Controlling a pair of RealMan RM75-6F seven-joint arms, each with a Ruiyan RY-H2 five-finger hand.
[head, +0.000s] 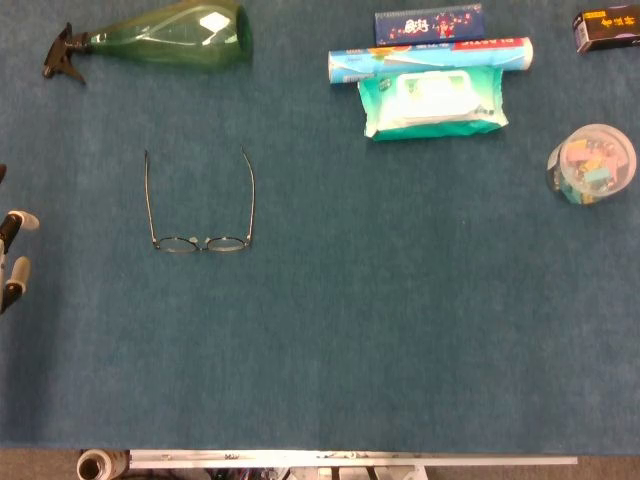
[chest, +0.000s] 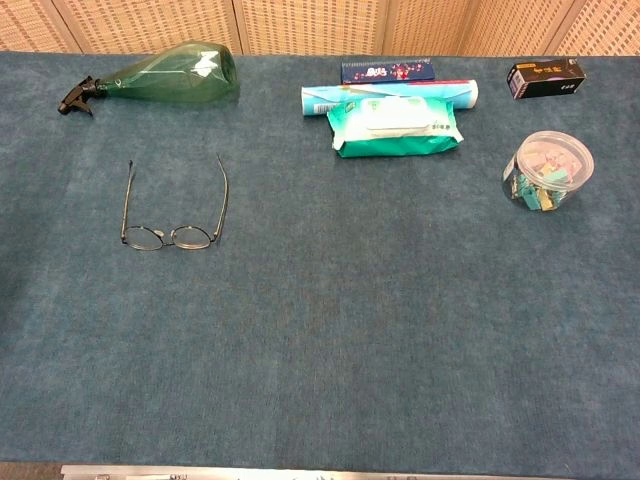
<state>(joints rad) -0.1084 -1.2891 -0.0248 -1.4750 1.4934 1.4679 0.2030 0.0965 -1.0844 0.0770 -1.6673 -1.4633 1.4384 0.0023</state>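
Thin black wire-framed eyeglasses (head: 200, 215) lie unfolded on the left part of the blue felt table (head: 380, 330), lenses toward the near edge, temples pointing away. Left hand (head: 12, 260) shows only fingertips at the left edge, holding nothing; its spread cannot be told.

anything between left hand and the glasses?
Nothing. In the head view only bare blue cloth separates the left hand at the frame's left edge from the glasses. Chest view omits the hand.

Open cloth around lone glasses (head: 200, 205)
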